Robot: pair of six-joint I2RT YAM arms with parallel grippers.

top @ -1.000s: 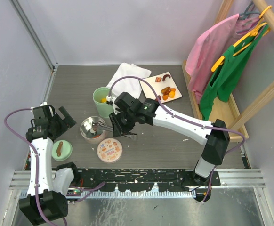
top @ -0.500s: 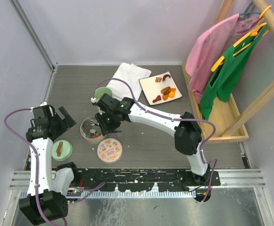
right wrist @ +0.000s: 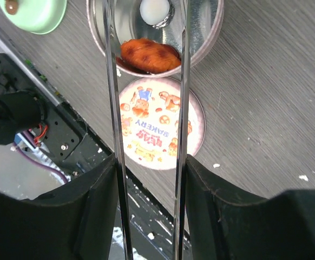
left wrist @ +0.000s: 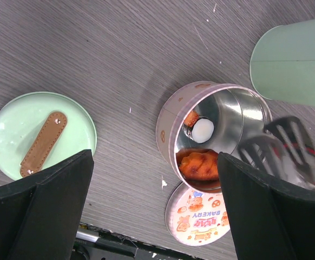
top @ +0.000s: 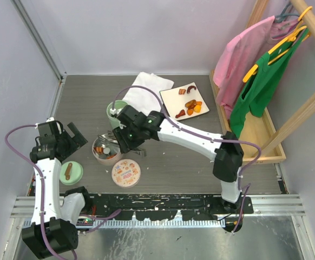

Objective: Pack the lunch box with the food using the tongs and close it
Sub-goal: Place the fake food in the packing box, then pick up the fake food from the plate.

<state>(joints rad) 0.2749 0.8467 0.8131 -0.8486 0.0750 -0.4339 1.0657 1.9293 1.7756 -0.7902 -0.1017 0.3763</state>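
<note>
The lunch box (top: 99, 154) is a round metal tin at centre left, and my right gripper (top: 127, 135) hangs just right of it. In the right wrist view that gripper (right wrist: 149, 162) is half open and holds the tongs (right wrist: 113, 108). Their two grey arms stand spread apart and reach over the tin's rim (right wrist: 211, 27). Two orange pieces of food (right wrist: 148, 54) lie inside beside a white round item (right wrist: 155, 10). More food (top: 192, 105) sits on the white plate (top: 171, 97). My left gripper (top: 73, 135) is open above the table, left of the tin (left wrist: 168, 124).
A printed bakery lid (top: 126, 171) lies just in front of the tin. A mint-green lid with a brown knob (top: 71, 173) lies front left. A green cup (top: 116, 111) and a white cloth (top: 146, 86) are behind. A wooden rack (top: 260, 130) with hanging clothes stands at the right.
My right arm swung left over the tin, then eased back slightly. The tongs' arms have spread apart. The left arm has not moved.
</note>
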